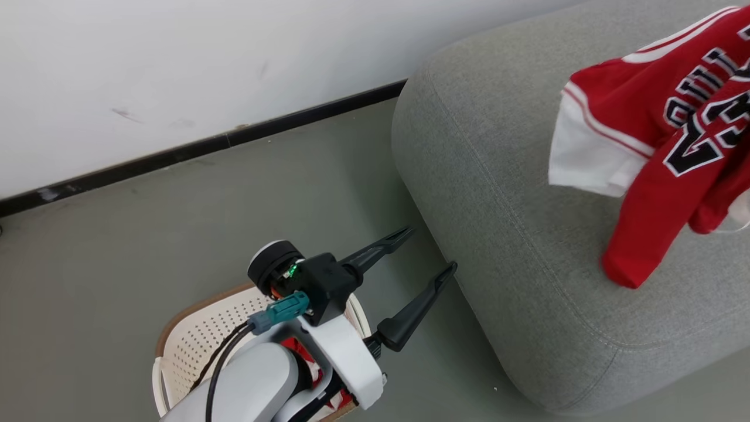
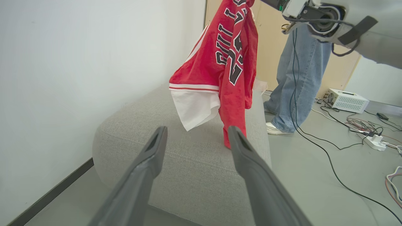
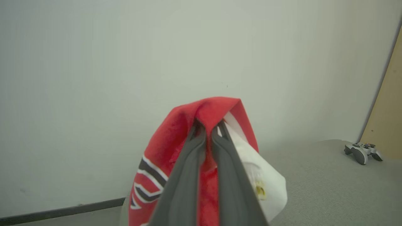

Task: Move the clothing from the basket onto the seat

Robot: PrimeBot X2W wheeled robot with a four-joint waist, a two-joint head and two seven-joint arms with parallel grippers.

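A red jersey (image 1: 656, 176) with white trim and black-and-white lettering hangs over the grey seat (image 1: 515, 176), its lowest end reaching the cushion top. My right gripper (image 3: 209, 124) is shut on the jersey (image 3: 176, 141), fabric folded over its fingertips. My left gripper (image 1: 431, 249) is open and holds nothing, above the floor just off the seat's rounded corner, fingers pointing at it. Under my left arm stands the cream basket (image 1: 193, 334) with more red clothing (image 1: 300, 350) inside, mostly hidden by the arm. The left wrist view shows the open left gripper (image 2: 198, 131) facing the seat (image 2: 188, 157) and the hanging jersey (image 2: 220, 62).
A person's legs (image 2: 298, 78) in jeans stand on the floor beside the seat's far end. Cables, a power strip (image 2: 373, 141) and a white box (image 2: 347, 100) lie on the floor there. A game controller (image 3: 362, 152) rests on the seat. The wall with its dark baseboard (image 1: 234, 138) runs behind.
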